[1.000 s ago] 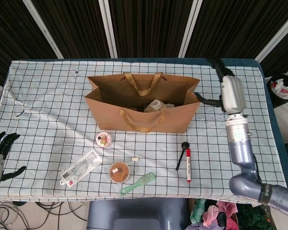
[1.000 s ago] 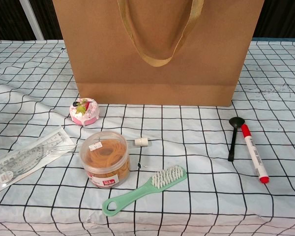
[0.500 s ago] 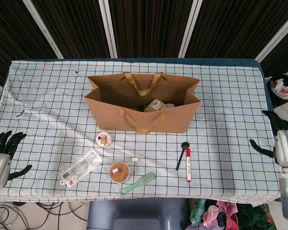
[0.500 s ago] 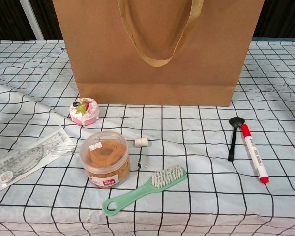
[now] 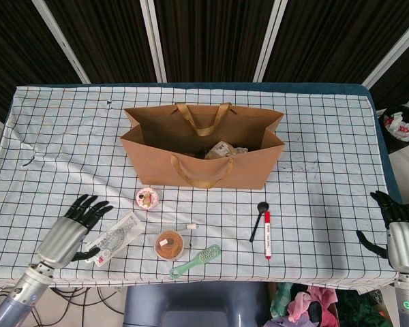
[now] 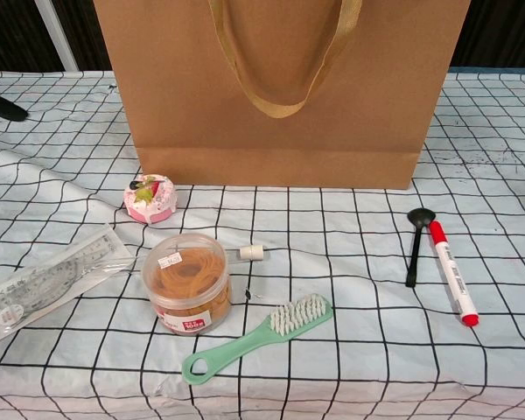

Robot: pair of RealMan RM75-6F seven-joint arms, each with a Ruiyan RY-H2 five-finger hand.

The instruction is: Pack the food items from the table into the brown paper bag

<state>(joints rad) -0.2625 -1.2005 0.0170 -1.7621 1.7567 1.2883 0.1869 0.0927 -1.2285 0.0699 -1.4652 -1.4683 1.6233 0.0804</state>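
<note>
My left hand hovers over the near-left of the table, fingers spread, holding nothing. It sits just beside the packaged ruler set, and the small pink cake-like item lies a little beyond, toward the bag. I judge that cake the only food left out, so the open hand on this side suits a reach for it.

My right hand hangs off the table's right edge, fingers apart, empty and well clear of everything — parked, by the look of it.

The brown paper bag stands open at mid-table, handles hanging down, mouth facing the head camera. Wrapped items already lie inside.

Remaining clutter looks non-food: tub of rubber bands, green brush, black spoon, red marker, small white cap.

View differences — the head view alone shows both hands whole and the bag's contents. The chest view shows the bag only as a closed front wall, but gives the pink item's decorated top and the tub's label up close. A dark tip at its left edge may be my left hand; I cannot tell.
</note>
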